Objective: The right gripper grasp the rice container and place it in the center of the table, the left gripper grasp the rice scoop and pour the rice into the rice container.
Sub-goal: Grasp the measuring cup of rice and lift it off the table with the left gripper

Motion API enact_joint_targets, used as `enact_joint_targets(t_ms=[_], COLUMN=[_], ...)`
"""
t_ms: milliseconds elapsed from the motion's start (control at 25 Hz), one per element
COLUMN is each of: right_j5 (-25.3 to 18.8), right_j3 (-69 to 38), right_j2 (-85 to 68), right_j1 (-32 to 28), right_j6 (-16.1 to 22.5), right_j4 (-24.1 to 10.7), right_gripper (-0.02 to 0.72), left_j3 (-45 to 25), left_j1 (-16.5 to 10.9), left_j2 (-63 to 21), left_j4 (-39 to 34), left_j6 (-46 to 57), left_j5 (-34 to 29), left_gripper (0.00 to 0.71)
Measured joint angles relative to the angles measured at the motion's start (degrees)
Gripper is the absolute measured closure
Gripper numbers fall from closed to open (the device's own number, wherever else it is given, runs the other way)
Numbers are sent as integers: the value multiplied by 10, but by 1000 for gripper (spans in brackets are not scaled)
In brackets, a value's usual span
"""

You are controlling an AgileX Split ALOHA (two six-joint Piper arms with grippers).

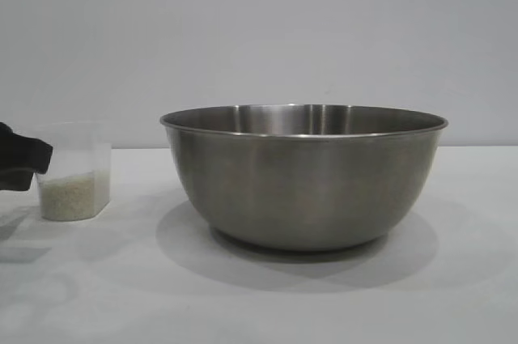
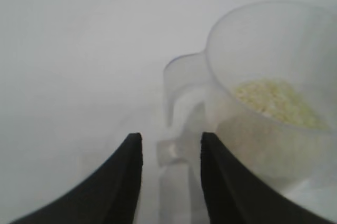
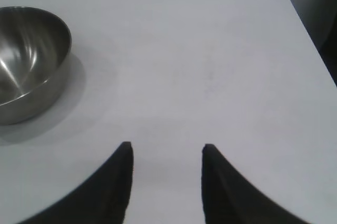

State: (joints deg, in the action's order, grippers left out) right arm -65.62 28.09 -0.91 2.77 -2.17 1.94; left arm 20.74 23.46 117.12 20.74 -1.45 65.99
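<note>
Exterior view, rice container (image 1: 303, 178): large brushed-steel bowl standing upright near the middle of the table (image 1: 259, 303), its rolled rim level and its shadow spread on the white surface beneath it

Exterior view, rice scoop (image 1: 74, 170): small clear plastic cup standing upright on the table, well to the left of the bowl and apart from it

Exterior view, rice (image 1: 73, 196): pale grains filling the lower part of the cup

Exterior view, left gripper (image 1: 24, 164): black claw entering from the left edge, its tip at the cup's left side; contact with the cup cannot be judged from this view

Left wrist view, left gripper (image 2: 169, 153): two black fingers parted, with the cup's translucent side handle (image 2: 176, 124) lying in the gap between them; the fingers are released and do not yet clamp the handle

Left wrist view, rice scoop (image 2: 263, 92): open mouth turned toward the camera, body just beyond the fingertips

Left wrist view, rice (image 2: 276, 103): shallow off-white mass on the cup's floor

Right wrist view, right gripper (image 3: 166, 153): two black fingers parted over bare table (image 3: 210, 66), released, grasping nothing

Right wrist view, rice container (image 3: 29, 60): bowl upright and well apart from the right gripper, interior showing no contents, shadow on the table beside it
</note>
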Motion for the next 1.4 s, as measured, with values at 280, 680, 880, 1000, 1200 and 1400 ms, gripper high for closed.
enact_joint_targets(t_ms=[280, 680, 880, 1000, 1200, 1400], right_j5=[0, 1, 1, 1, 1, 1], right_j3=[0, 0, 0, 0, 0, 0], right_j2=[0, 0, 0, 0, 0, 0], right_j1=[0, 0, 0, 0, 0, 0], right_j6=[0, 0, 0, 0, 0, 0], right_j4=[0, 0, 0, 1, 1, 1], right_gripper=[441, 441, 441, 441, 441, 441], left_j3=[17, 40, 47, 51, 57, 57], left_j1=[0, -12, -28, -31, -34, -35], left_j2=[1, 7, 11, 11, 11, 11], left_j4=[7, 5, -12, -32, -54, -56], left_j6=[0, -8, -8, -8, -8, -8], left_j5=[0, 0, 0, 0, 0, 0], left_gripper=[485, 485, 485, 485, 580, 710])
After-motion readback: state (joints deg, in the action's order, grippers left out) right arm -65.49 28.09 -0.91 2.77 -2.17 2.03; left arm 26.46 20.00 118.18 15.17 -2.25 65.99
